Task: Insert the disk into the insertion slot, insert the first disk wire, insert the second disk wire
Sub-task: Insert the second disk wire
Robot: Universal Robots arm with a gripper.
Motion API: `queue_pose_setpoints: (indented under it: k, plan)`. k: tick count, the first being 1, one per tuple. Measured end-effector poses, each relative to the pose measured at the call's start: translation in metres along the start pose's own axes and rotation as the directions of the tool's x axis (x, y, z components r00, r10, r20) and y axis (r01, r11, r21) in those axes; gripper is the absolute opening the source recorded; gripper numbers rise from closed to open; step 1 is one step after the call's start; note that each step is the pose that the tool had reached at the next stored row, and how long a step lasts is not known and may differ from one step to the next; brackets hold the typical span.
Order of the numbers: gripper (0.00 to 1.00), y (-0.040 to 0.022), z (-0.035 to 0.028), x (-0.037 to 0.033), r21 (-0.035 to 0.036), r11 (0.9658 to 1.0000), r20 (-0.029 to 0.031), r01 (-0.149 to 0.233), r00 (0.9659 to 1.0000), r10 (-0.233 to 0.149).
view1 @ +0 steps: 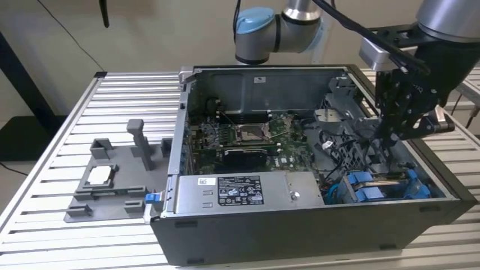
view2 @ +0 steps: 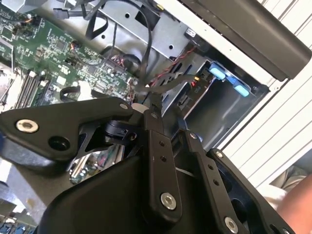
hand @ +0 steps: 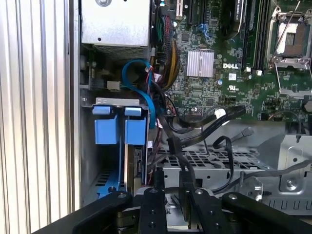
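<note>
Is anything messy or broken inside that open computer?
Nothing looks broken or spilled. The computer case lies open, and loose black wires sprawl untidily across its inside, beside the insertion slot with its blue tabs. The end effector pinches one black wire among them.

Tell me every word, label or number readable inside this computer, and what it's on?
Black-and-white label on the silver box: print too small to read.
Small white sticker on the case's back wall: too small to read.
White lettering on the green motherboard: a maker's logo and tiny codes, left unquoted.
No other readable text.
</note>
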State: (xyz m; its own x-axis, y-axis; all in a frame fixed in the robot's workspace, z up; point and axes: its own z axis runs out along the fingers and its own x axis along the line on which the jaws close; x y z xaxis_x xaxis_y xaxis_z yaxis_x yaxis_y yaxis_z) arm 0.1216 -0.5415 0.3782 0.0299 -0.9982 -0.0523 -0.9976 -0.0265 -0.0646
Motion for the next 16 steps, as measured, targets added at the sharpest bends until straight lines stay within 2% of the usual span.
queue_pose_setpoints:
  k: [6,13,16]
  plan:
    - [0.27,0.0091,-0.0006,-0.0016,0.0101,0.9999,0.0001,0.004,1.0000,-0.004]
    - [0.27,0.0215,-0.0028,-0.0028,0.0112,0.9999,0.0002,0.009,1.0000,-0.009]
    - [0.27,0.0286,-0.0033,-0.0032,0.0112,0.9999,0.0004,0.011,0.9999,-0.011]
